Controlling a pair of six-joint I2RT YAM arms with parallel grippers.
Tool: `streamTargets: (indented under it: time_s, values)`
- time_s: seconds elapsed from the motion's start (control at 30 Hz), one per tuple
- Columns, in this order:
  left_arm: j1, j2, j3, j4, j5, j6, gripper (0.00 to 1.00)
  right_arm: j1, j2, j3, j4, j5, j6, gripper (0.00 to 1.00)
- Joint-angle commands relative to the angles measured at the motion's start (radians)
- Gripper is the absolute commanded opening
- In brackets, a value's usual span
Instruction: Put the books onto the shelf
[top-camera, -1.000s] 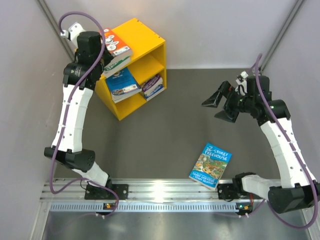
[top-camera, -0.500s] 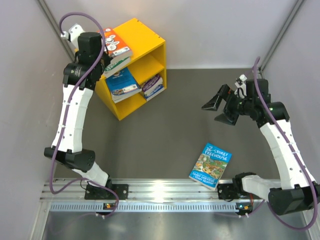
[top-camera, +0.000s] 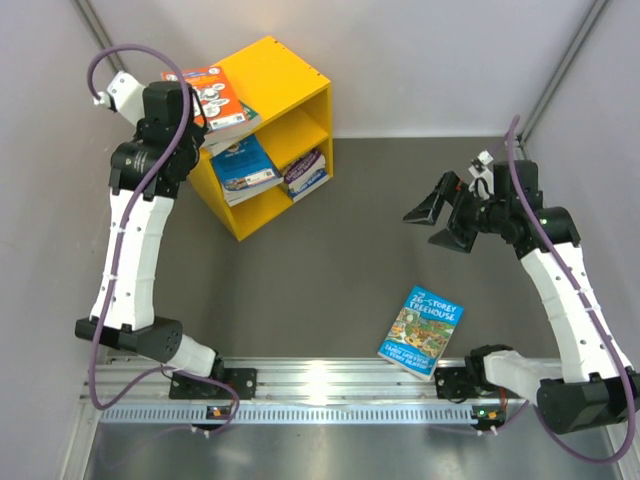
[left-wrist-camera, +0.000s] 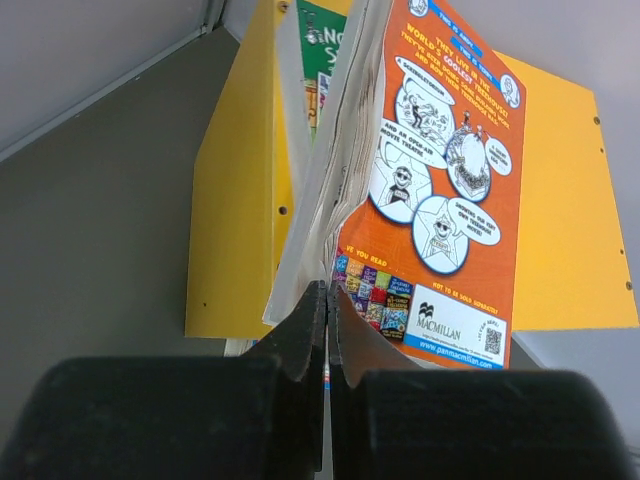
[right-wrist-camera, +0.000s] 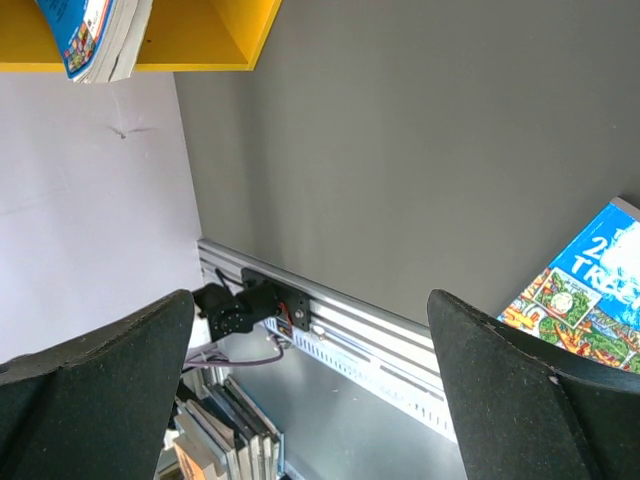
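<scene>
Left gripper (left-wrist-camera: 326, 300) pinching the orange book (left-wrist-camera: 440, 180) on top of the shelf (top-camera: 290, 75); right gripper (top-camera: 422, 226) spread wide over the surface (top-camera: 340, 260).

The left fingers are closed tight on the orange book's near edge, at the shelf's left end. The blue book (top-camera: 422, 332) lies flat, well out from the shelf's open front towards the right arm's base. It sits on the near side of the open right fingers, and its long axis runs more along the shelf's front than away from it. The right arm is clearly nearer and looks better placed to fetch it.
</scene>
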Motion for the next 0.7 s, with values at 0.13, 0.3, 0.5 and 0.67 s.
streamTargets:
  time_s: [0.13,0.3,0.5,0.67]
  values:
    - [-0.005,-0.046,-0.047,-0.086,-0.062,-0.154,0.0,-0.009,-0.03,-0.013,0.019,-0.023,-0.021,1.0]
    - [-0.027,-0.028,-0.076,-0.06,-0.03,-0.21,0.0,-0.007,-0.035,-0.024,0.017,-0.024,-0.026,1.0]
    - [-0.106,0.014,-0.022,-0.063,-0.108,-0.288,0.0,-0.007,-0.043,-0.029,0.009,-0.021,-0.029,1.0]
    - [-0.165,0.026,-0.004,-0.095,-0.189,-0.342,0.0,-0.005,-0.043,-0.029,0.006,-0.018,-0.034,1.0]
